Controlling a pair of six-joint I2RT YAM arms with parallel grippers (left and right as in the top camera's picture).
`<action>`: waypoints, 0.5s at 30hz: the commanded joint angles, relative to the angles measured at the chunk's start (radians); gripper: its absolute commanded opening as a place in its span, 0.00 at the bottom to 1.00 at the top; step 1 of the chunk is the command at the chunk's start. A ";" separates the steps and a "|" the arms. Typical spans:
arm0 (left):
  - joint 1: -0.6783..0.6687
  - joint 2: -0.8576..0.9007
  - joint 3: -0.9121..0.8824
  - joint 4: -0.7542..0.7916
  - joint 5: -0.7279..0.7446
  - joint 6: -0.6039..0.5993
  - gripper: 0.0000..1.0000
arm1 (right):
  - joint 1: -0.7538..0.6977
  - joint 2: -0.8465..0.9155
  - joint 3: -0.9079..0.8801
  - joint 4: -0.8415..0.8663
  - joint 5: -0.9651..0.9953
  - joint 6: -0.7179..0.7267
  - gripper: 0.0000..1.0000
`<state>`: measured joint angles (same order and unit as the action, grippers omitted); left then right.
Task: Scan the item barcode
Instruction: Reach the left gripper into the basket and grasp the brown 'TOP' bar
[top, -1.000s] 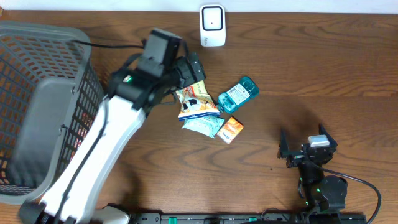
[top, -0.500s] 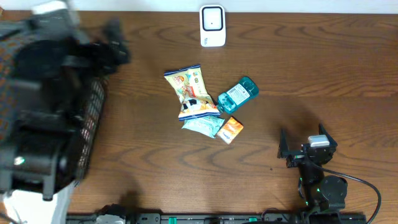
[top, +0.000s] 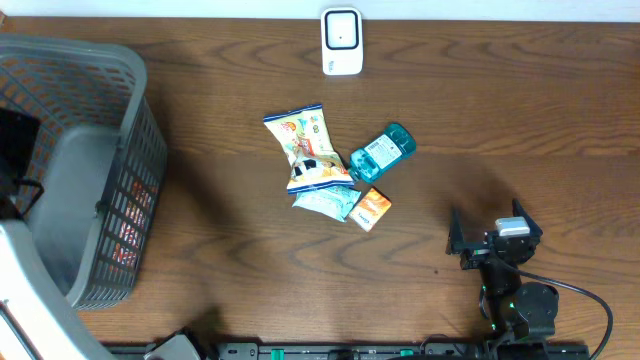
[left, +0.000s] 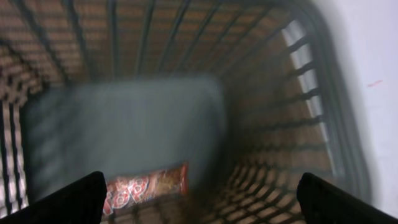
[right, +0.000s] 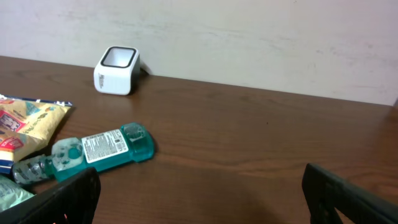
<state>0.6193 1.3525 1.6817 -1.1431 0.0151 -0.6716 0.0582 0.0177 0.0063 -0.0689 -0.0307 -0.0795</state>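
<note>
The table carries everything. The basket sits directly under the left gripper, whose jaws stand wide apart with nothing between them; it looks down on a red wrapper lying on the basket floor. The view there is blurred, so I cannot tell more.

The right gripper is low over the table, jaws also spread wide and empty. Ahead of it and to its left lie the loose goods in one cluster: the bag farthest off, the bottle nearest, touching the bag's edge, then a pale packet and a small orange box on the near side. The scanner stands farther ahead and left, past the cluster at the table's back edge.

The bottle's long axis runs across the right gripper's line of sight, slightly slanted, cap end to the left, printed label up. Whether that label shows the barcode is too small to tell. The right arm is much the nearer to the cluster; the left is well apart from it, so the pick probably falls to the right, reaching forward-left.
</note>
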 joint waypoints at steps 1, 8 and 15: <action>0.058 0.122 0.003 -0.097 0.158 -0.044 0.98 | -0.008 -0.003 -0.001 -0.003 -0.005 0.015 0.99; 0.057 0.306 -0.032 -0.159 0.200 0.122 0.99 | -0.008 -0.003 -0.001 -0.003 -0.005 0.015 0.99; 0.057 0.436 -0.145 -0.166 0.273 0.108 0.98 | -0.008 -0.003 -0.001 -0.003 -0.005 0.015 0.99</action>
<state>0.6788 1.7382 1.5841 -1.3025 0.2409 -0.5755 0.0582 0.0177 0.0063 -0.0689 -0.0307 -0.0795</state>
